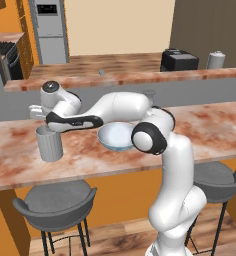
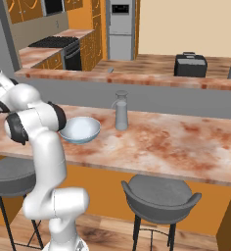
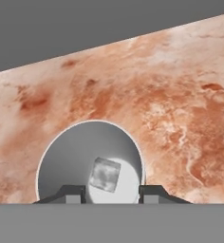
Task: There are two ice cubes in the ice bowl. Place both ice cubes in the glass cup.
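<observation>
Grey cup (image 3: 90,161) is sitting on the surface (image 3: 171,95) beneath the tool (image 3: 111,193), one cube (image 3: 105,174) lying inside. Fingers are standing apart, gripping nothing. Whether the bowl (image 2: 80,129) is holding the second cube cannot be told.

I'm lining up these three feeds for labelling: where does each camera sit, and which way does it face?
Left base view: behind the arm's left, facing the counter; arm reaches over the glass cup.
Right base view: behind its right, same counter; arm at left.
Hand view: looks down into the cup at an ice cube; fingertips below.
Both base views share the ice bowl.
</observation>
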Available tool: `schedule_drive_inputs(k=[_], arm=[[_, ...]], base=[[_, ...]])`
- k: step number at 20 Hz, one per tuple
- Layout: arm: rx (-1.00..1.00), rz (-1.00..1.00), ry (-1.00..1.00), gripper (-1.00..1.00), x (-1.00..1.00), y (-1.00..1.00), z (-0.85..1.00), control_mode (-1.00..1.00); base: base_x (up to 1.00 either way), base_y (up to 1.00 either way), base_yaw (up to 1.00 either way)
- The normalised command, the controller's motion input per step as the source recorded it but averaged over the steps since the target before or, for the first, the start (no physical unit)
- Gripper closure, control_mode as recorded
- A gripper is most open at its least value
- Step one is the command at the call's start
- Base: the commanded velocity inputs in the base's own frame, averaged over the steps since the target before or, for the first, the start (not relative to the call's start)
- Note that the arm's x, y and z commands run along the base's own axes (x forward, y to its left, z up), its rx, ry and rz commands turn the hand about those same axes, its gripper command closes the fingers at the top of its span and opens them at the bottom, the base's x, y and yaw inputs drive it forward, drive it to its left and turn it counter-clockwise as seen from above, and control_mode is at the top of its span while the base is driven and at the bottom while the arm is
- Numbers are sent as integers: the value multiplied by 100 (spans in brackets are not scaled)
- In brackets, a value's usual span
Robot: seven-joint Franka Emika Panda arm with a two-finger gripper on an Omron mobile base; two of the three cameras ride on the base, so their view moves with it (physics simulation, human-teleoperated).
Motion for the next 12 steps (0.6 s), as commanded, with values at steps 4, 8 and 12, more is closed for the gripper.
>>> schedule_drive_inputs(k=[4, 8, 12], arm=[[0, 0, 0, 100, 20, 18, 0, -100], [0, 0, 0, 100, 23, 25, 0, -100], [0, 0, 0, 100, 23, 31, -3, -100]], base=[[0, 0, 0], [0, 0, 0], [0, 0, 0]])
